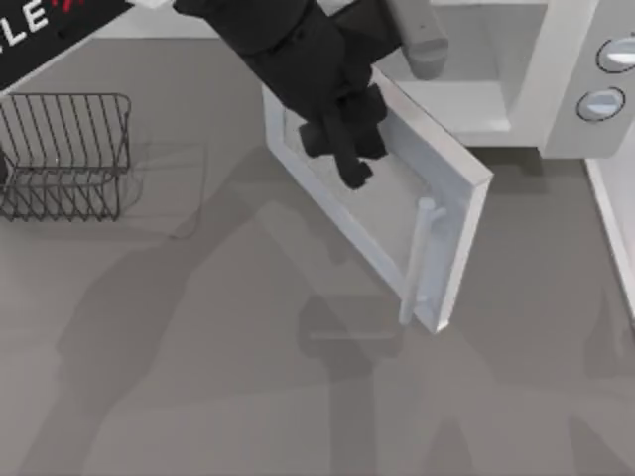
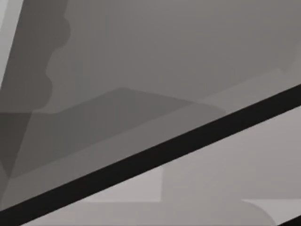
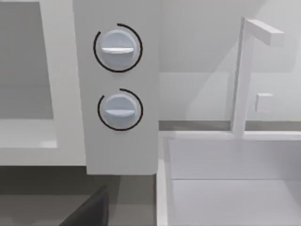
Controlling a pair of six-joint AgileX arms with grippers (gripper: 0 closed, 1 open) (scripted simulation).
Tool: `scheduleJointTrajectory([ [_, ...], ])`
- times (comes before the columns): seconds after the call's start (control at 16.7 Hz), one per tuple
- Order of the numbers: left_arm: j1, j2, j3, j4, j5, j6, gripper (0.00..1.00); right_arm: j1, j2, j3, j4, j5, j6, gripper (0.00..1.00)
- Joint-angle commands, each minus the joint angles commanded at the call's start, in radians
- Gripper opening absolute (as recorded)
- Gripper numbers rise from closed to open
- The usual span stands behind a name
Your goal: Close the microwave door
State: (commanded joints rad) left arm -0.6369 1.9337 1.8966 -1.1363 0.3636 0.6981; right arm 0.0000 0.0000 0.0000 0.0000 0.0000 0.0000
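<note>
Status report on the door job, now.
Left end effector on the door, window side. Door ajar, swung out from the microwave. Rack far left, not in the way.

Grey surface crossed by a black diagonal band.

The left wrist camera looked onto a flat grey expanse with soft darker shadows lying across it, one with a scalloped edge near one side. A straight black band ran slantwise from corner to edge, and beyond it lay a paler grey area with lighter patches. What these surfaces belonged to could not be told from this view.
</note>
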Motion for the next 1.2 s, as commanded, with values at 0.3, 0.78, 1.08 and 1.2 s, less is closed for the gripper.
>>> scheduleJointTrajectory([
  [0.3,-0.014,0.014,0.020,0.001,-0.006,-0.015,0.00,0.000,0.000,0.000,0.000,0.000,0.000,1.00],
  [0.78,-0.048,0.079,-0.001,-0.061,0.015,-0.034,0.00,0.000,0.000,0.000,0.000,0.000,0.000,1.00],
  [1.08,-0.058,0.086,0.039,-0.049,-0.001,-0.054,0.00,0.000,0.000,0.000,0.000,0.000,0.000,1.00],
  [1.2,-0.053,0.066,0.071,-0.018,-0.015,-0.054,0.00,0.000,0.000,0.000,0.000,0.000,0.000,1.00],
])
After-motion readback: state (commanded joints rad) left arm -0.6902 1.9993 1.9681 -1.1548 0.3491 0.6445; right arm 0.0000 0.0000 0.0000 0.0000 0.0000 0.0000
